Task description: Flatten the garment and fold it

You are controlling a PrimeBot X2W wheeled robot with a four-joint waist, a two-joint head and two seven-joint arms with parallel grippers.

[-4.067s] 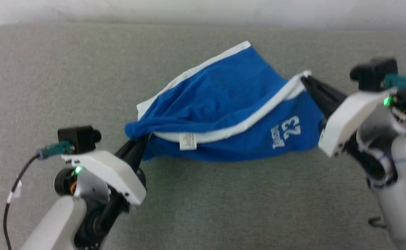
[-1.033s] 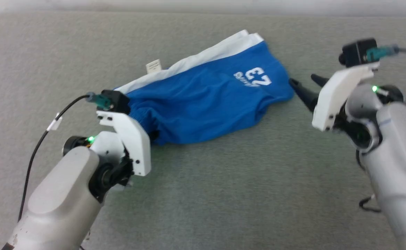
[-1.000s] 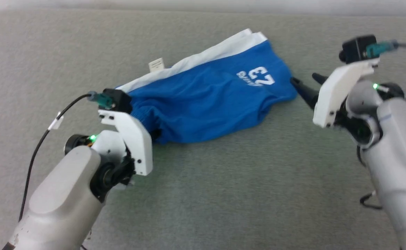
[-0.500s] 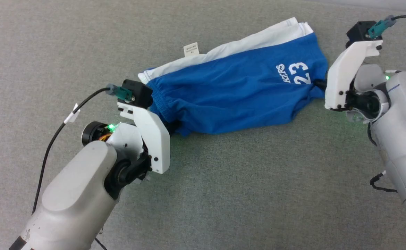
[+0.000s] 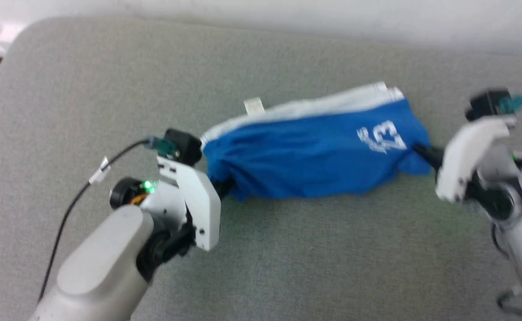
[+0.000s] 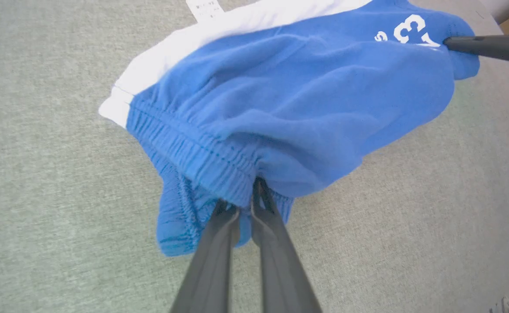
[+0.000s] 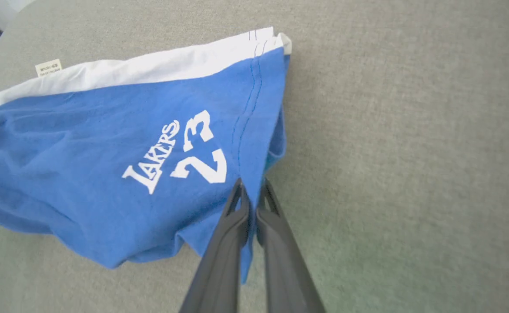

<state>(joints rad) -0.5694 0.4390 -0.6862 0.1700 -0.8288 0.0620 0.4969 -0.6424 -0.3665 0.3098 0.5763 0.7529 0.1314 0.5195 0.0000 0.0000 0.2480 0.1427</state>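
Observation:
The garment (image 5: 314, 156) is a pair of bright blue shorts with a white side stripe, stretched left to right across the grey surface. My left gripper (image 5: 225, 187) is shut on its gathered elastic waistband (image 6: 202, 161) at the left end. At the right end my right gripper (image 5: 421, 149) is shut on the leg hem (image 7: 250, 130), just beside the white "Lakers 23" print (image 7: 180, 152). A small white tag (image 5: 253, 105) sticks out past the white stripe at the far side. The right gripper's fingers (image 6: 485, 45) also show in the left wrist view.
The grey fabric surface (image 5: 287, 258) spreads wide around the shorts, with open room in front. Its rounded far left corner (image 5: 15, 40) meets a pale wall. A black cable (image 5: 78, 200) trails from my left wrist camera.
The right gripper, open beside the hem a second ago, has shut on it. The shorts are now pulled straighter between both grippers. The head camera has shifted.

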